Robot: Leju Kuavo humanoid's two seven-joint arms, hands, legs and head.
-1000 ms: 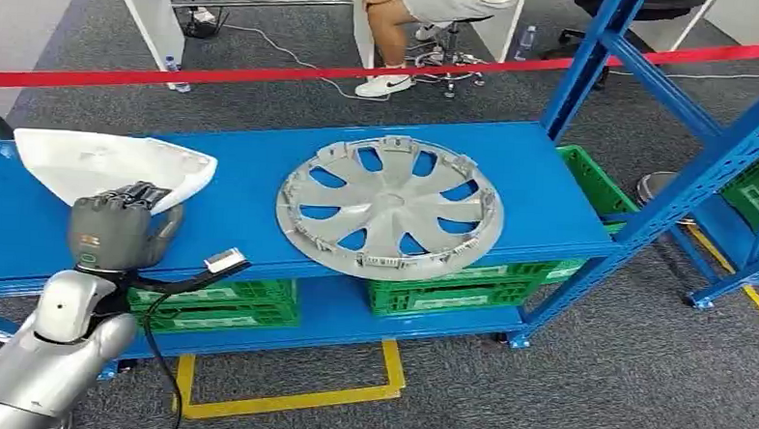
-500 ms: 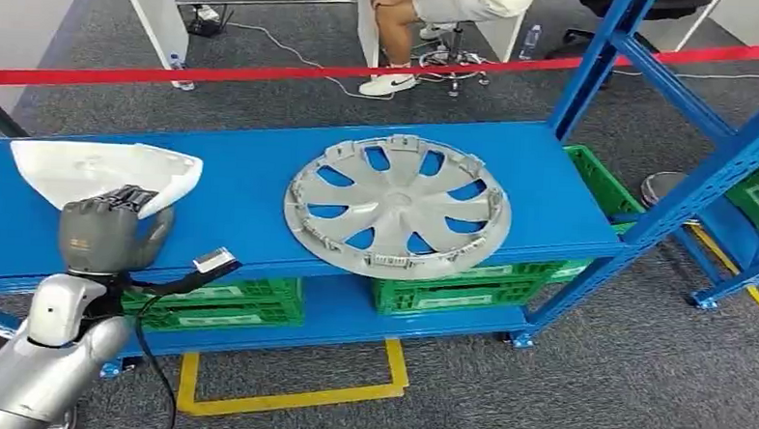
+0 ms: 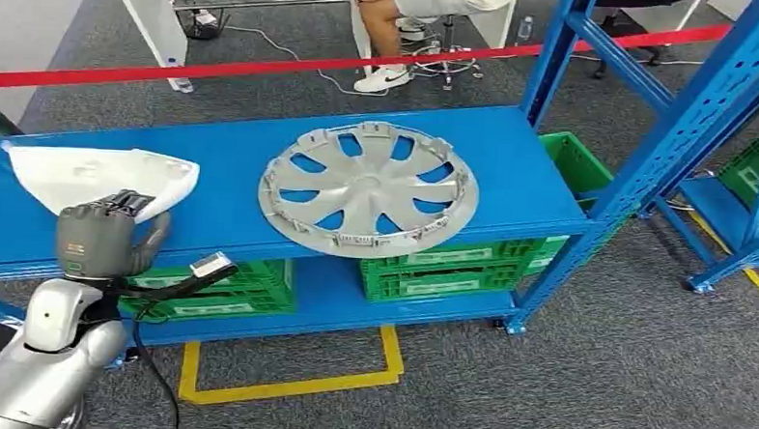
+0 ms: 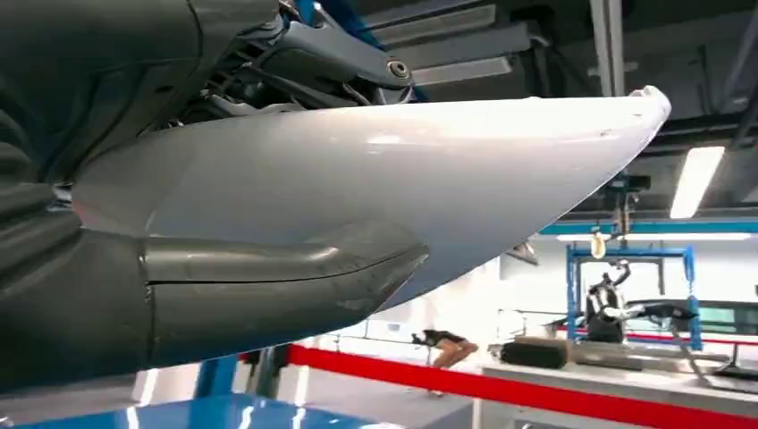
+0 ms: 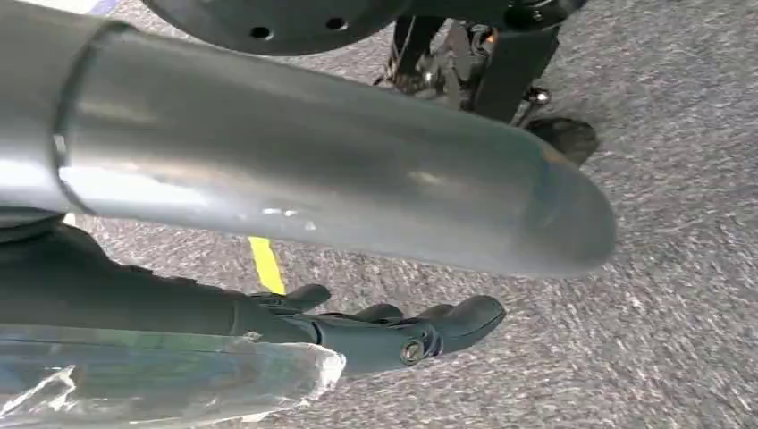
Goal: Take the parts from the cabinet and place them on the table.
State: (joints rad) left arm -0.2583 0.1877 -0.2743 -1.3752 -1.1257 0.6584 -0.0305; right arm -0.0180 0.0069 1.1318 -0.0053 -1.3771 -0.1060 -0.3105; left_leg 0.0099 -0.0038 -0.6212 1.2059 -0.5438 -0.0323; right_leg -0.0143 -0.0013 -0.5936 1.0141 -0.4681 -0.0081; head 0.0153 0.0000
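Observation:
A white curved shell part (image 3: 97,175) is held up above the left end of the blue shelf (image 3: 224,150). My left hand (image 3: 99,239) grips its near edge. In the left wrist view the thumb (image 4: 268,286) presses under the white part (image 4: 402,170) and the darker fingers (image 4: 295,54) lie over it. A silver hubcap (image 3: 369,189) rests flat in the middle of the shelf, apart from the hand. My right hand (image 5: 375,331) hangs over the grey carpet, fingers stretched out and holding nothing.
Green crates (image 3: 451,266) sit on the lower shelf. Blue rack uprights (image 3: 689,122) rise at the right. A red barrier tape (image 3: 266,67) runs behind the shelf, with a seated person (image 3: 404,12) beyond it. Yellow floor marking (image 3: 291,380) lies in front.
The whole picture has shifted, so the camera moved; the hubcap and shelf sit further left and higher. My left hand keeps its grip on the white part.

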